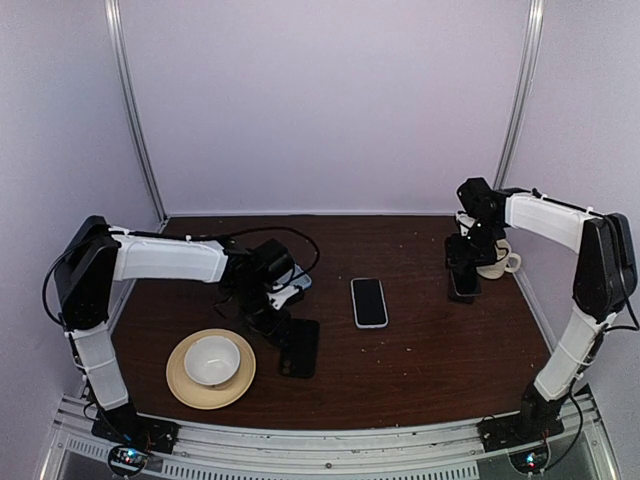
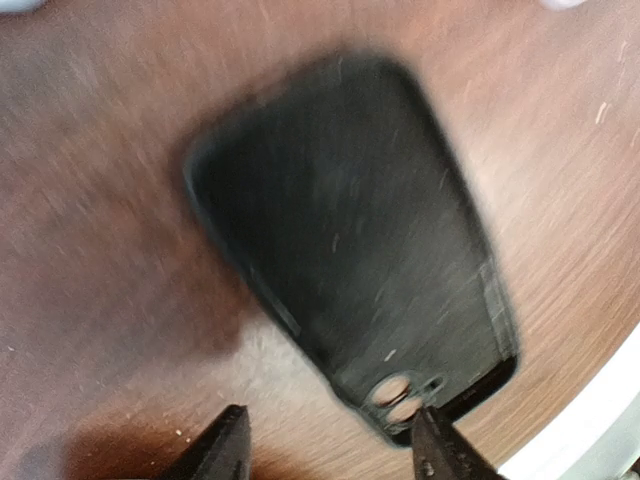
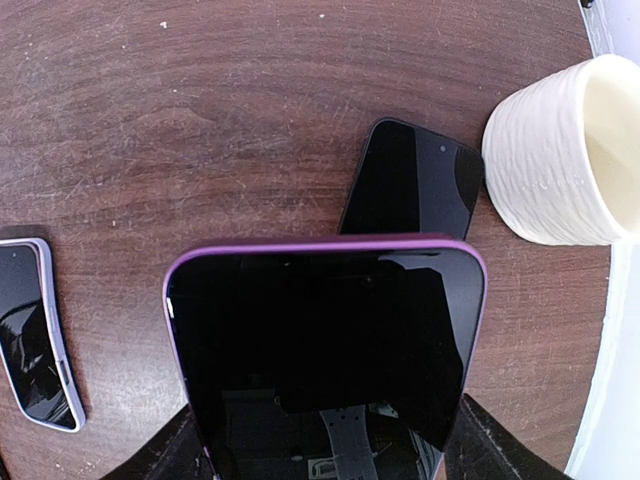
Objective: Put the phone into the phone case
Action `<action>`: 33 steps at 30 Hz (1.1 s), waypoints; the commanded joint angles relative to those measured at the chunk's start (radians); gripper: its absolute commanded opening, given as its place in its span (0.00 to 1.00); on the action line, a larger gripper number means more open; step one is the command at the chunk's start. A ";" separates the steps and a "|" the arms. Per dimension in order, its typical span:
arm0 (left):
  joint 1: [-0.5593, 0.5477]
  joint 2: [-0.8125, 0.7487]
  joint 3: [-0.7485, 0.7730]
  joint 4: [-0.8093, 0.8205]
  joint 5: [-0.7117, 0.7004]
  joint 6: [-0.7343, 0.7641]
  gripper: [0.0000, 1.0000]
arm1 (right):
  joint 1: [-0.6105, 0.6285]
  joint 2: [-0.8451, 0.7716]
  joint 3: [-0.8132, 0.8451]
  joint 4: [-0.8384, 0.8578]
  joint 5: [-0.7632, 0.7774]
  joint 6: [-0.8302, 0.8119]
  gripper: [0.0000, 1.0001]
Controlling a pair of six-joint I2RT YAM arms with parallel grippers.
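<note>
The phone case (image 1: 300, 348) lies black face up near the counter's front edge, just right of the plate (image 1: 178, 383). The left gripper (image 2: 330, 425) stands open at the case's camera-cutout end. Near the right edge, the right gripper (image 3: 330, 450) clamps a purple-rimmed phone (image 3: 320, 330) upright. The phone (image 3: 410, 180) lies flat beside the cup (image 3: 560, 150).

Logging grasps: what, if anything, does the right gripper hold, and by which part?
A purple-rimmed phone, pinched across its side edges at the wrist-side end by the right gripper.
</note>
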State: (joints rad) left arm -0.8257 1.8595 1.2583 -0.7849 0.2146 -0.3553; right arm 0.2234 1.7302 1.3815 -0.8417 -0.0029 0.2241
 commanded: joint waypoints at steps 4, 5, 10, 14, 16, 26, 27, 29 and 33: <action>0.004 0.105 0.151 0.047 0.004 -0.063 0.69 | 0.019 -0.074 -0.010 -0.004 0.005 0.004 0.38; 0.005 0.128 0.160 0.040 0.003 -0.056 0.68 | 0.022 -0.077 -0.008 -0.007 0.005 0.002 0.38; 0.008 0.171 0.158 0.013 -0.022 -0.036 0.60 | 0.027 -0.109 -0.001 -0.034 0.006 -0.013 0.38; 0.008 0.162 0.150 0.005 -0.056 -0.026 0.47 | 0.034 -0.136 0.001 -0.044 0.006 -0.015 0.37; 0.008 0.162 0.149 0.001 -0.051 -0.025 0.43 | 0.040 -0.147 0.002 -0.049 0.006 -0.015 0.37; 0.031 0.107 0.141 -0.037 -0.092 0.021 0.49 | 0.049 -0.169 0.024 -0.076 0.006 -0.024 0.37; 0.032 0.119 0.136 -0.041 -0.078 0.025 0.49 | 0.049 -0.171 0.025 -0.077 0.006 -0.026 0.37; 0.033 0.143 0.124 -0.042 -0.041 0.029 0.48 | 0.050 -0.177 0.027 -0.080 0.006 -0.026 0.37; 0.017 0.164 0.111 -0.006 0.050 0.064 0.35 | 0.054 -0.184 0.036 -0.095 0.006 -0.033 0.37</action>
State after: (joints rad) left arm -0.7971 1.9999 1.3891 -0.8059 0.1722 -0.3401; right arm 0.2649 1.5932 1.3705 -0.9245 -0.0036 0.2054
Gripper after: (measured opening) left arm 0.405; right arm 0.744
